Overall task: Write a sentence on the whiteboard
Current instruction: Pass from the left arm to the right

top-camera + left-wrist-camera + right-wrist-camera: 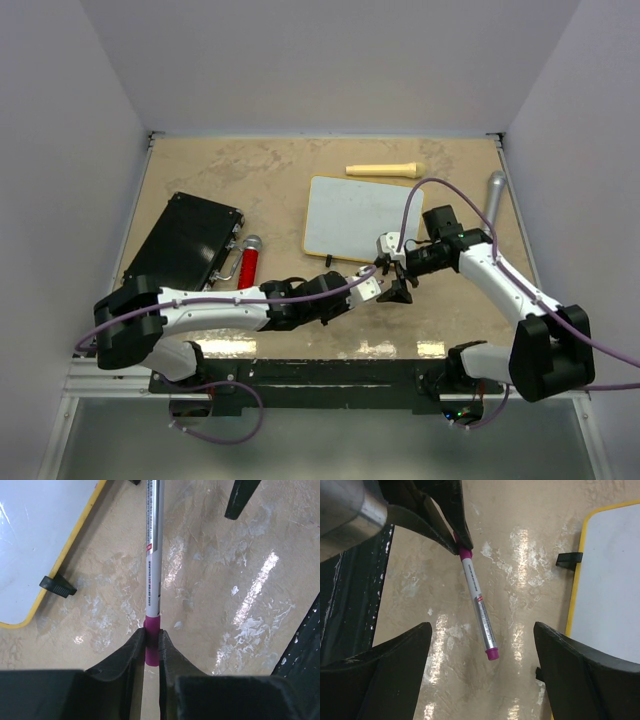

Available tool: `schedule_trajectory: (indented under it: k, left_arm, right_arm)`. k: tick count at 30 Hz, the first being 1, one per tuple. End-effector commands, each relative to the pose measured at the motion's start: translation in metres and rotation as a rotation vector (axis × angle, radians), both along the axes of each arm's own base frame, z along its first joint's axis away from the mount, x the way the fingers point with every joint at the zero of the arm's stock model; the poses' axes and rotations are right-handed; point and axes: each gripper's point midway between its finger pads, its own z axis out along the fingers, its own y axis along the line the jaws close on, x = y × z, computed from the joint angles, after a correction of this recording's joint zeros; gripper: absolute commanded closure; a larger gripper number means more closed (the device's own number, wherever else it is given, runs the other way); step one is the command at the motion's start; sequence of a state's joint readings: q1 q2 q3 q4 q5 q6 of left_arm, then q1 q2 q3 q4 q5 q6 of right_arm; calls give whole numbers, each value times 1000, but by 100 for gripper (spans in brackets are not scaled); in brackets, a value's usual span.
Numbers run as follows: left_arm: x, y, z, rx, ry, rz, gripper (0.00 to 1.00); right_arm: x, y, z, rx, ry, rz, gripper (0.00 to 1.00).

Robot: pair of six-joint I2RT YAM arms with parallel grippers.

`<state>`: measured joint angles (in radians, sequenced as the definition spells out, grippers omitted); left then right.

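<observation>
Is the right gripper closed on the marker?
No, the right gripper stands open, a finger on either side of the marker, which only the left gripper holds.

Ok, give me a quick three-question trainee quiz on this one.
1. Which gripper holds the marker? A left, B right, C neither.
2. True or false: the whiteboard bears writing.
3. Fill in: the right gripper stands ____ around the marker's free end.
Key: 1 A, the left gripper; 2 false; 3 open.
</observation>
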<state>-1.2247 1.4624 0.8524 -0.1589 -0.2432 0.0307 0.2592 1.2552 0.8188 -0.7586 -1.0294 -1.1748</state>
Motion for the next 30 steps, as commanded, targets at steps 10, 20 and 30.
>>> schedule_trajectory:
  k: [10, 20, 30]
  left_arm:
    - [19, -12, 45, -97, -129, -1, 95]
    - [21, -15, 53, -121, -146, -4, 95]
    - [26, -5, 82, -269, -208, 43, 37]
  right_arm:
    - [-1, 5, 4, -21, -16, 63, 27]
    - [-1, 7, 6, -15, -5, 65, 64]
    - [6, 5, 26, -28, -23, 48, 100]
